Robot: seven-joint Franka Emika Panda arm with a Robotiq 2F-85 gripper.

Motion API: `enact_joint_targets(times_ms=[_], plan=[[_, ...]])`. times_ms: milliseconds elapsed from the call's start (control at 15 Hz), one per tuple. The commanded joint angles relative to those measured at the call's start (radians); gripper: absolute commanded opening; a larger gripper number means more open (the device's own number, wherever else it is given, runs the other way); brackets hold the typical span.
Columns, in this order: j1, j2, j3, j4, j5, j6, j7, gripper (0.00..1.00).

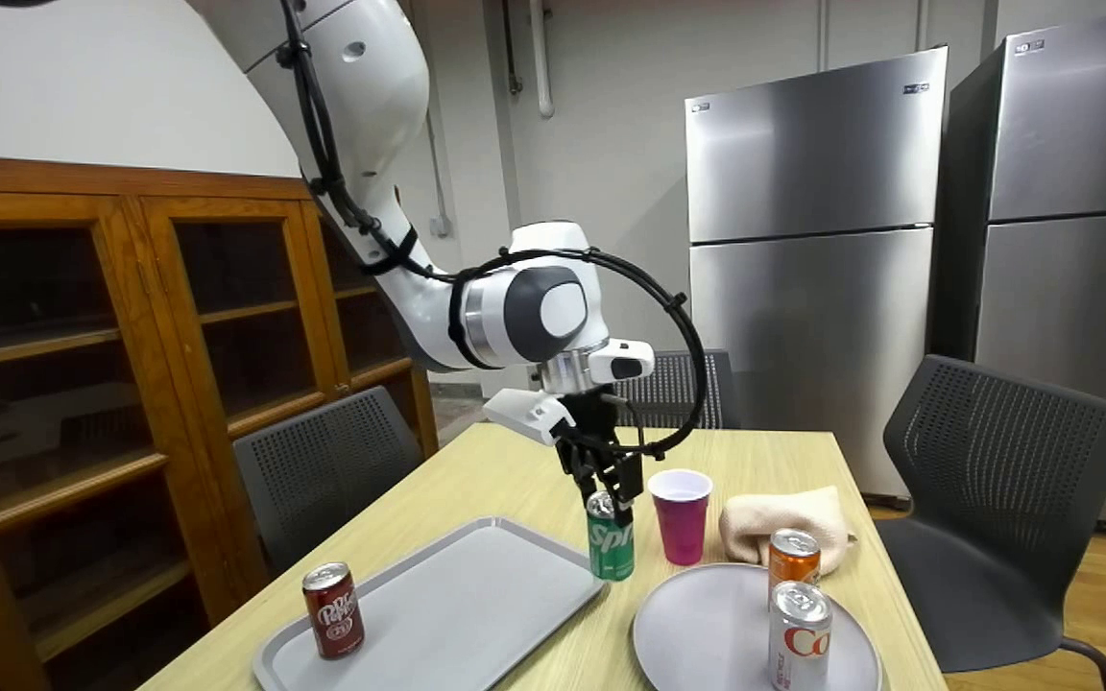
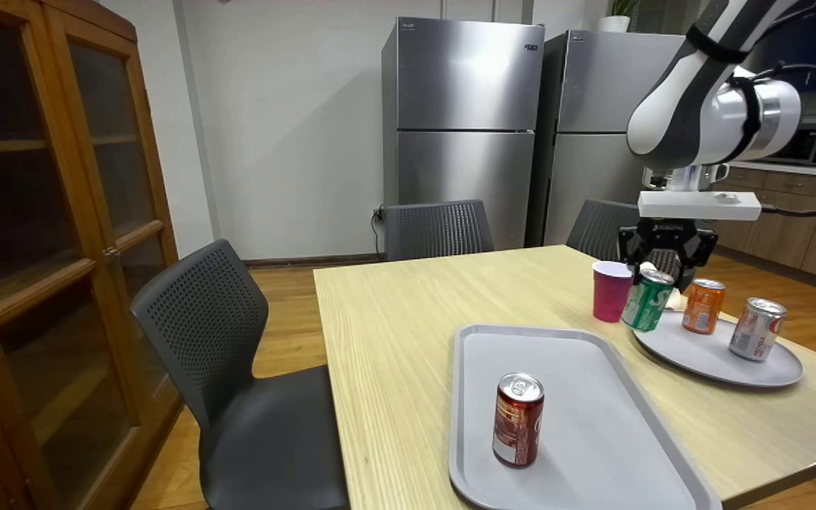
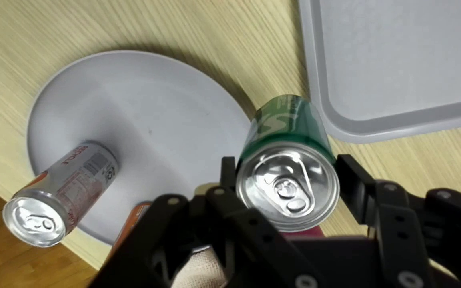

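The gripper (image 3: 286,172), partly closed, clasps a green can (image 3: 288,162).

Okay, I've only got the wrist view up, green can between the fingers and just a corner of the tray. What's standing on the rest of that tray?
Observer: A Dr Pepper can, upright on the tray.
Operator: What's that pink past the green can?
Observer: A cup; an exterior view shows a gap between the two.
Operator: And what is the gripper mostly hiding on the plate?
Observer: An orange can, standing upright.
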Motion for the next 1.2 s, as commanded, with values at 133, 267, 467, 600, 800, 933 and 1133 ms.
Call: enact_joint_targets(times_ms=[133, 267, 467, 600, 800, 933, 1133], plan=[[-0.044, 0.07, -0.008, 0.11, 0.04, -0.032, -0.057, 0.39], [-0.054, 0.096, -0.013, 0.14, 0.043, -0.037, -0.058, 0.39], [-0.065, 0.137, -0.025, 0.187, 0.044, -0.042, -0.057, 0.39], [-0.071, 0.161, -0.031, 0.214, 0.044, -0.046, -0.054, 0.39], [-0.077, 0.201, -0.041, 0.256, 0.043, -0.051, -0.049, 0.39], [-0.081, 0.227, -0.046, 0.283, 0.044, -0.053, -0.047, 0.39], [-0.089, 0.26, -0.048, 0.32, 0.048, -0.062, -0.047, 0.39]])
